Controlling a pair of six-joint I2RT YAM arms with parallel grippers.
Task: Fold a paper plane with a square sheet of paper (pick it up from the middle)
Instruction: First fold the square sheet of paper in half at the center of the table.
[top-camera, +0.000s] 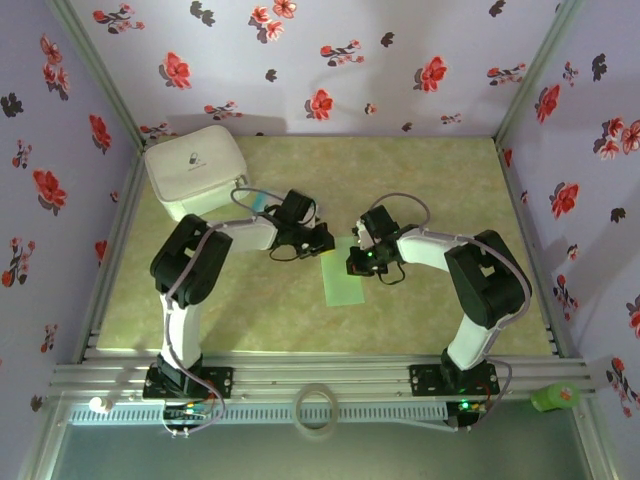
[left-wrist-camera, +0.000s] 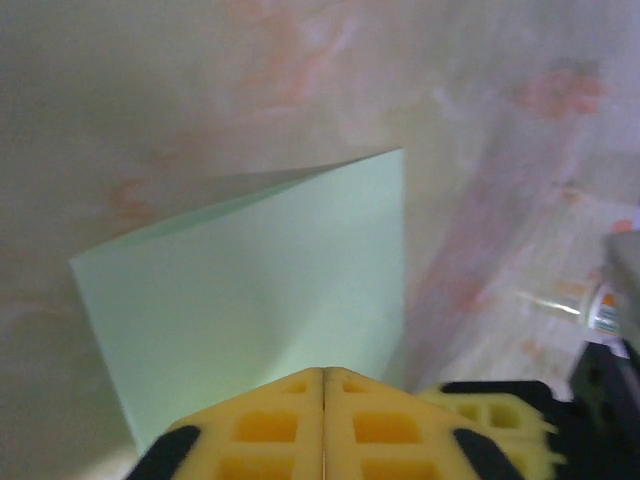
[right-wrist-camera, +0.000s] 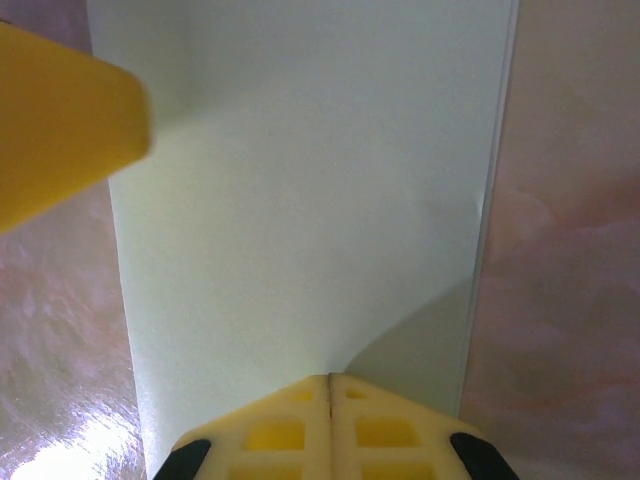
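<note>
You have the pale mint-green sheet of thin paper (top-camera: 345, 277) lying near the middle of the table, between the two arms. It is creased into a long narrow rectangle. In the right wrist view the sheet (right-wrist-camera: 300, 200) shows a thin second layer along its right edge, so it lies doubled. In the left wrist view the sheet (left-wrist-camera: 250, 290) has a shadow beyond its far edge, and that edge looks slightly raised off the surface.

Your left gripper (top-camera: 322, 240) is at the far left end of the paper. Its yellow pads are pressed flat together (left-wrist-camera: 323, 385), with no gap, right at the sheet's near edge. You cannot tell from here whether any paper is caught between them.

Your right gripper (top-camera: 357, 265) is at the paper's right side, also fully closed (right-wrist-camera: 330, 385). Its tips are over the sheet's face, and again it is unclear whether they pinch it. A yellow finger (right-wrist-camera: 60, 120) of the other arm shows across the sheet from it.

The pale green marbled tabletop (top-camera: 430, 200) carries a white zipped pouch (top-camera: 195, 170) in its far left corner, well apart from the paper. Lilac walls with red flowers (top-camera: 330, 60) enclose it.
</note>
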